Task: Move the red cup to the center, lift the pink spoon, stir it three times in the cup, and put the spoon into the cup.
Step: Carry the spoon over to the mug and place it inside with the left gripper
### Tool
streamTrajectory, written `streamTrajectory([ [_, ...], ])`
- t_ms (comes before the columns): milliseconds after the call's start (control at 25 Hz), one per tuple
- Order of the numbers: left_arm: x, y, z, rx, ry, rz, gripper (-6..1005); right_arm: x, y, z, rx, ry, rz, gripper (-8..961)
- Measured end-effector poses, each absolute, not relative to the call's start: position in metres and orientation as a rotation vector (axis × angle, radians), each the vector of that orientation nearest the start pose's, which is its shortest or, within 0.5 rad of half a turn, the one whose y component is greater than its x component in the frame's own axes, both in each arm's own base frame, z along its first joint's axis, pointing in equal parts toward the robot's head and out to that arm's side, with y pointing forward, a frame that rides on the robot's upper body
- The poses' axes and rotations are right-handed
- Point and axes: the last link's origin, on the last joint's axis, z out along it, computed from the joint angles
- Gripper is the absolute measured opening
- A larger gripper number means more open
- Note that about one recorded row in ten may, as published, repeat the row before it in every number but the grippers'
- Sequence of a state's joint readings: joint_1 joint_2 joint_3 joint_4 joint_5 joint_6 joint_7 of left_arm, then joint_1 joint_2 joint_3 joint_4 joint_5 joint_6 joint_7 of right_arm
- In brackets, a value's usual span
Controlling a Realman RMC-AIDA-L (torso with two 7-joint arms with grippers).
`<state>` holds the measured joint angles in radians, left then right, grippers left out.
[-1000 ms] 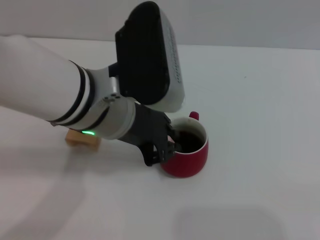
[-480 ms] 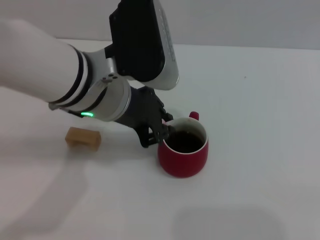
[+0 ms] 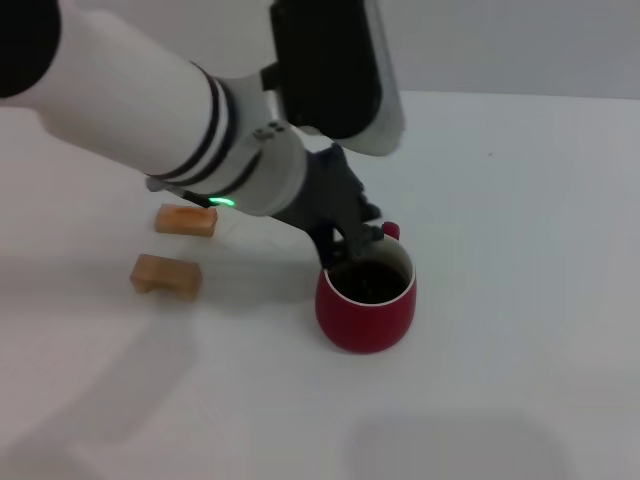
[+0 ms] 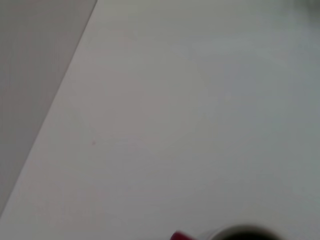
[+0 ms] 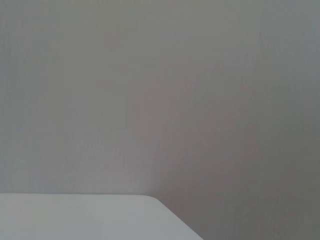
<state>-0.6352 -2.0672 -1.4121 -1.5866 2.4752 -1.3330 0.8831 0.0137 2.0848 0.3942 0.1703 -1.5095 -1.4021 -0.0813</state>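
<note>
Left pincer (image 3: 352, 240) hangs over the far-left rim of the red cup (image 3: 367, 305), fingers dark & bunched, can't tell if it grips anything. Pink spoon not visible. Cup directly under the pincer, probably so a spoon can reach inside. Two wooden blocks (image 3: 167, 275) well left on the counter (image 3: 520, 200). Right arm out of view.

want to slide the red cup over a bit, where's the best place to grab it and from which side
Probably the rim. The red cup stands upright with its mouth open upward, so a descent from above with one finger inside and one outside the pale rim on its left suits it. The small handle at the far side looks too stubby to pinch. The left gripper sits right over the far-left rim.
</note>
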Motion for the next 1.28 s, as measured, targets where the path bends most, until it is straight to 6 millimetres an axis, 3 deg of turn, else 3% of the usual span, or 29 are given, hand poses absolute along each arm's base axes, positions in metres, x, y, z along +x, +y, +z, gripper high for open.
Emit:
streamTrajectory([
  [160,-0.064,0.328,-0.049,-2.828,0.202,0.294,128,0.436,0.149,0.023,-1.127,0.658,0.285,0],
  [360,-0.059,0.31,-0.052,-2.868,0.246,0.267,-2,0.435,0.15,0.023,-1.128,0.657,0.287,-1],
  [520,-0.058,0.3,-0.046,-2.863,0.26,0.243,12,0.434,0.153,0.022,-1.13,0.655,0.294,-1],
  [1040,-0.068,0.302,-0.036,-2.812,0.192,0.243,59,0.431,0.158,0.02,-1.145,0.65,0.308,-1],
  [1280,-0.07,0.295,-0.025,-2.764,0.106,0.165,81,0.432,0.155,0.02,-1.143,0.652,0.305,-1],
])
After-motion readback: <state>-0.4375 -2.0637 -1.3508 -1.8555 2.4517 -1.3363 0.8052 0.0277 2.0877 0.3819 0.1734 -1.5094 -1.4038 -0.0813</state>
